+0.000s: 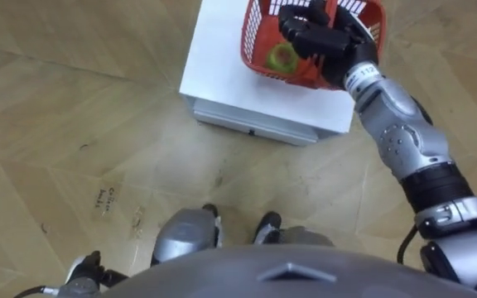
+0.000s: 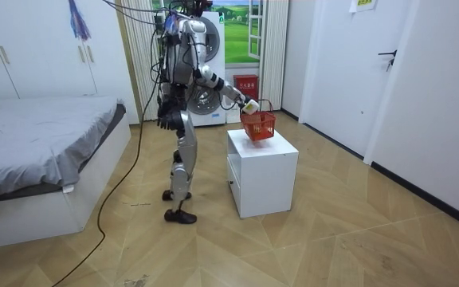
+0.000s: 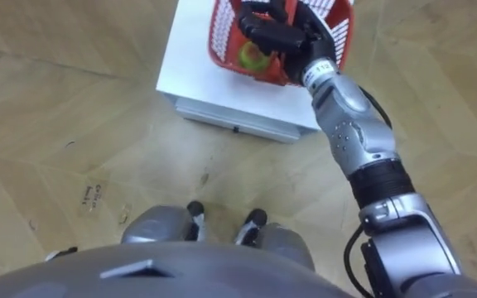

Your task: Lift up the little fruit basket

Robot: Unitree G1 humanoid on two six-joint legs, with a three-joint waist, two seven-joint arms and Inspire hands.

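looking down, you see the right hand clenched on the red basket, which hangs tilted over the far side of the white cabinet, a green fruit inside. the left hand hangs by the hip; it is open. the robot stands just beside the cabinet.

Home bedroom: bed, white wardrobe.

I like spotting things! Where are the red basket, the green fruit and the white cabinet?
red basket (image 1: 253, 35): left eye view, its left mesh wall.
green fruit (image 1: 283, 56): left eye view, its middle.
white cabinet (image 1: 222, 70): left eye view, bare top.
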